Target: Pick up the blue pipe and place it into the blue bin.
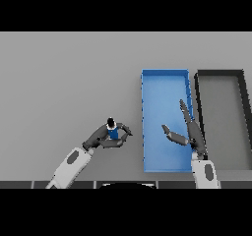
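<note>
Two robot arms reach up from the lower edge of a grey table [69,73], seen from above. The landmark here is the blue bin [145,132], a long open rectangular tray lying on the table right of centre, with its long sides running away from the robot. To the left of the blue bin, near it but clearly apart from its left wall, the left hand [109,136] has its dark fingers and thumb curled into a ring around the blue pipe [112,131], a small blue piece with a dark end showing just above the fingers. The pipe sits inside that ring, level with the lower half of the bin; whether it rests on the table or is lifted off it cannot be told from this view. Over the right side of the blue bin, the right hand [193,132] is spread wide, its fingers straight and pointing away from the robot along the bin's right wall, its thumb angled out to the left over the bin's floor; it holds nothing. Just beside the blue bin on its right stands a black bin [199,97] of similar long shape, with a grey floor.
</note>
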